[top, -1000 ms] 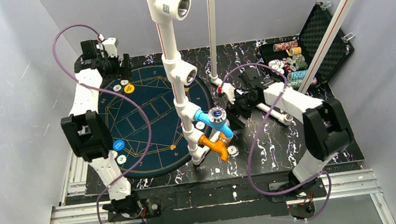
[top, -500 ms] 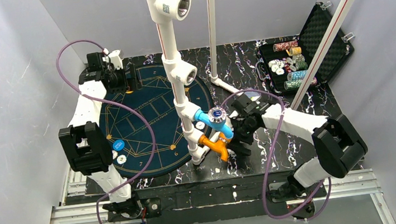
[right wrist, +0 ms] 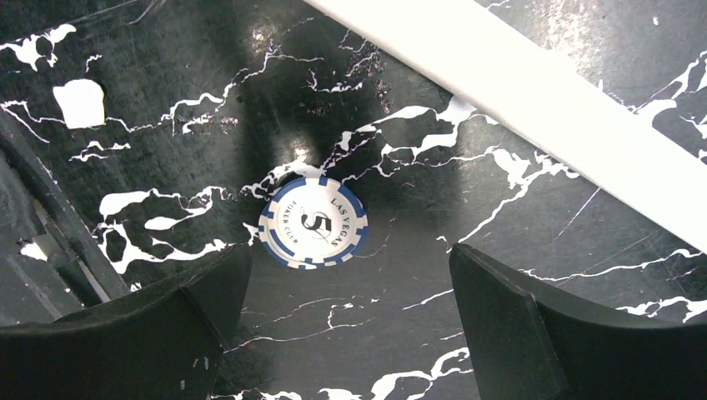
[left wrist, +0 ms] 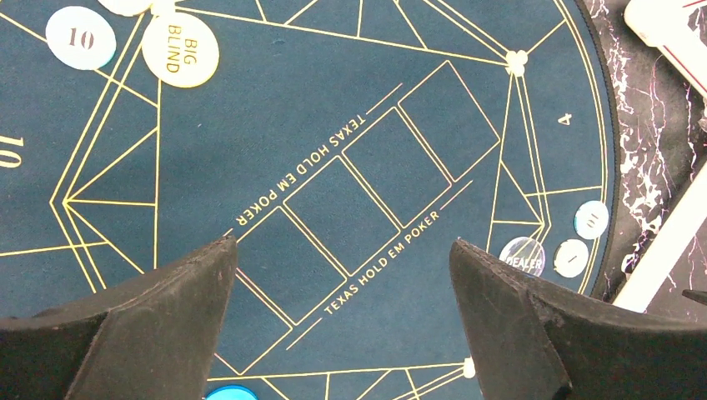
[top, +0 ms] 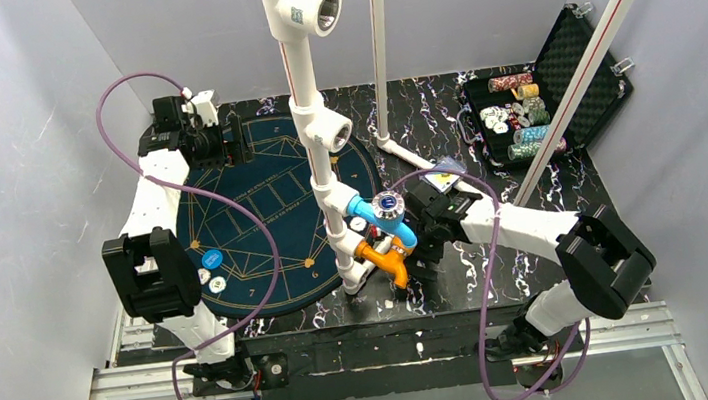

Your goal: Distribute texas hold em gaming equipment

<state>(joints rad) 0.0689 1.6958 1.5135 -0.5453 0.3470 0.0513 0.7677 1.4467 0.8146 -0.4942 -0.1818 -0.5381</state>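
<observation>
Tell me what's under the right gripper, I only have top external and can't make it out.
Observer: One white chip with blue edge marks, printed 5, flat on the marble tabletop, untouched between the open fingers of the right gripper.
Operator: Left side?
Observer: The left gripper is open and empty, over the mat and its card boxes.
Operator: Buttons placed?
Observer: BIG BLIND button and DEALER button both lie on the mat, far apart.

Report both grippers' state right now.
Left gripper: open, holding nothing, over the poker mat.
Right gripper: open, holding nothing; a blue-edged chip lies below it, untouched.
</observation>
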